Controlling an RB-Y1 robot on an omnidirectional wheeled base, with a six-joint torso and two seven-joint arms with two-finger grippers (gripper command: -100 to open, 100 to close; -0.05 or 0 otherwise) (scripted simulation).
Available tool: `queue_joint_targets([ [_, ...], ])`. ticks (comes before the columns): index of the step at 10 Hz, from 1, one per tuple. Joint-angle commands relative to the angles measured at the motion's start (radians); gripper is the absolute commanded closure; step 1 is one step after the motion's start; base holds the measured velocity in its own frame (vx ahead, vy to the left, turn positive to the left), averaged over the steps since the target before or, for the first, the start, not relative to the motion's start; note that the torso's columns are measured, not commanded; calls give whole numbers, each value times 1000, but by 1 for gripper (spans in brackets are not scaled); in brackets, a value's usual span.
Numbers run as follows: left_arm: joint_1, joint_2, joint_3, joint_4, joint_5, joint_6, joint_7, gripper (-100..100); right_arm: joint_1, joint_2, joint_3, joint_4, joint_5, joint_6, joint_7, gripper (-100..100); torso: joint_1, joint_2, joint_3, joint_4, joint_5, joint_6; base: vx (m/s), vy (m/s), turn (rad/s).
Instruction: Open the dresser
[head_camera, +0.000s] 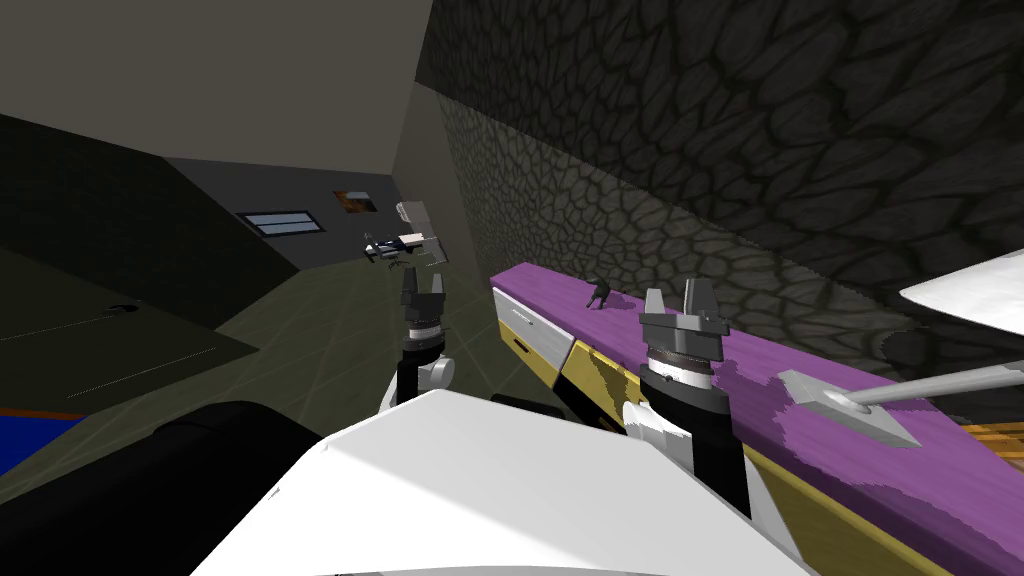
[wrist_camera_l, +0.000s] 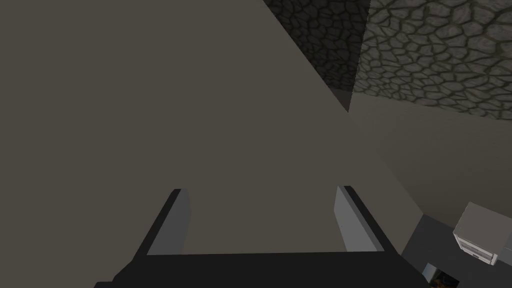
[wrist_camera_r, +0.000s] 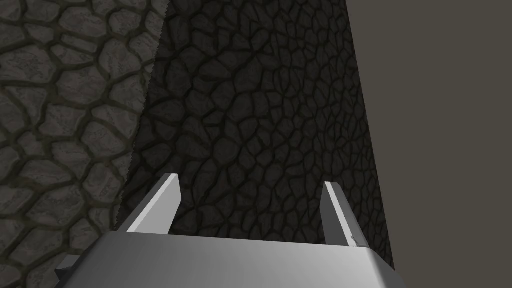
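Head view: right hand (head_camera: 677, 299) near dresser (head_camera: 568, 300).

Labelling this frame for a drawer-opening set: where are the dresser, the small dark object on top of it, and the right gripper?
dresser (head_camera: 535, 332), head view, on its white drawer front.
small dark object (head_camera: 598, 293), head view, on its middle.
right gripper (head_camera: 676, 292), head view, midway between its fingertips.

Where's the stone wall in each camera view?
Head view: stone wall fills the upper right, behind the purple-topped dresser.
Left wrist view: wall far beyond the open left gripper, off to one side.
Right wrist view: wall straight ahead of the open right gripper.
Shared landmark: seam between lighter and darker stone.
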Motion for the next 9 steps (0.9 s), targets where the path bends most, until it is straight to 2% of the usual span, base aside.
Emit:
queue_joint_targets([
  [1,0,0,0,0,0,0,0,0,0,0,0,0,0,0,0,0,0,40,-82,41,0,0,0,0,0],
  [9,0,0,0,0,0,0,0,0,0,0,0,0,0,0,0,0,0,618,-1234,617,0,0,0,0,0],
])
